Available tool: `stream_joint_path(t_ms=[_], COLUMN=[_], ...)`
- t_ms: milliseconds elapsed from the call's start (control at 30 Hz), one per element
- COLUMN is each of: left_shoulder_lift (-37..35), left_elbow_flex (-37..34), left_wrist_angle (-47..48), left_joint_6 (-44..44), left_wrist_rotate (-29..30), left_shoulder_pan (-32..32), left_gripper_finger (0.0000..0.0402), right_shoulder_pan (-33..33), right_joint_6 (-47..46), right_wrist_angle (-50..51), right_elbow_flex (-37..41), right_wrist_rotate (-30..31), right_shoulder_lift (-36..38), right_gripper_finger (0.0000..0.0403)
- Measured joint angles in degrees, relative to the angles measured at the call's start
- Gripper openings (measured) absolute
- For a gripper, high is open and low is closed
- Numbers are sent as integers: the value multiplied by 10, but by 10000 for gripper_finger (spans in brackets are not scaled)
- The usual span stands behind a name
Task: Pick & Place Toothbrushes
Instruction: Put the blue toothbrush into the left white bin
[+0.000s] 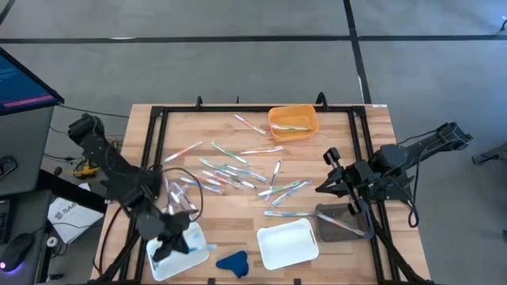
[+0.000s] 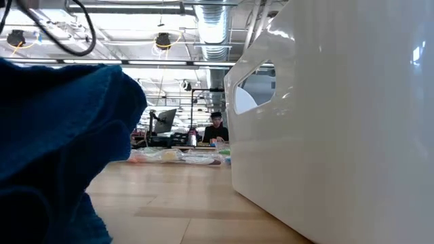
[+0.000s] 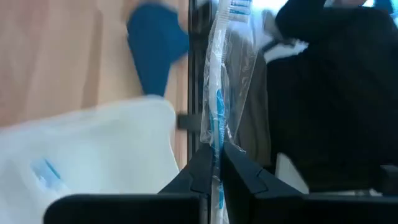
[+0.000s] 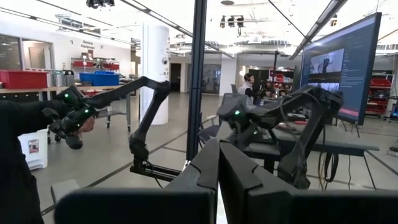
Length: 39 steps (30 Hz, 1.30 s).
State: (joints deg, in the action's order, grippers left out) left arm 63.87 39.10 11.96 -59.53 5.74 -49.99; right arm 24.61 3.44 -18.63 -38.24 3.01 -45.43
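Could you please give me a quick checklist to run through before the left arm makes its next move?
1. Left gripper shut on a wrapped toothbrush: ok.
2. Left gripper over the near-left white tray: ok.
3. Whether that tray already holds a toothbrush: yes.
4. Right gripper shut, empty, pointing out into the room: ok.
5. Loose toothbrushes left mid-table: not ok.
6. Blue cloth outside both white trays: ok.

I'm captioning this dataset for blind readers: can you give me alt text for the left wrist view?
The left gripper has its fingers shut on a wrapped white and blue toothbrush, close above a white tray. Past the tray lie the wooden table and a blue cloth lump.
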Motion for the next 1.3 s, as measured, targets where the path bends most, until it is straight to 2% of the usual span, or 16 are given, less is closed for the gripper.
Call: stream_joint_path(t_ms=[233, 700, 933, 1300], left_shoulder_lift=[46, 34, 34, 81], left_elbow_flex=[3, 4, 4, 4], left_wrist_angle=[32, 142, 153, 162], left_joint_6=[-12, -74, -85, -89], left_wrist_rotate=[-18, -38, -44, -106], left_shoulder_pan=[-24, -42, -42, -36], left_gripper_finger=[9, 9, 10, 10], right_shoulder_pan=[0, 0, 0, 0], right_joint_6=[0, 0, 0, 0], right_wrist_angle=[1, 2, 2, 2], right_elbow_flex=[0, 0, 0, 0], right_wrist_rotate=[0, 0, 0, 0], right_shoulder_lift=[0, 0, 0, 0], right_gripper_finger=[0, 0, 0, 0])
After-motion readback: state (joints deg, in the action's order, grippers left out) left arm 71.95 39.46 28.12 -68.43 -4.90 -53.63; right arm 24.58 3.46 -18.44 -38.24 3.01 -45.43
